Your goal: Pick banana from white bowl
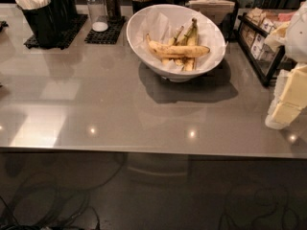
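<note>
Banana (180, 50) lying crosswise atop bunch (190, 32) in white bowl (140, 42), far centre of grey counter (120, 109); gripper (289, 99) at right edge, apart from bowl; open-or-closed state cannot be told.

Yellow brown-speckled banana (180, 50); glossy white bowl (146, 56); cream hand (287, 103) at right edge.

You see the white bowl (144, 57) standing on the grey table (110, 109), lined with paper. The banana (180, 50) lies across a shorter bunch (188, 35) inside it. Your gripper (288, 103) sits at the right edge, well apart from the bowl. Black cup holders (44, 19) stand at the far left.
</note>
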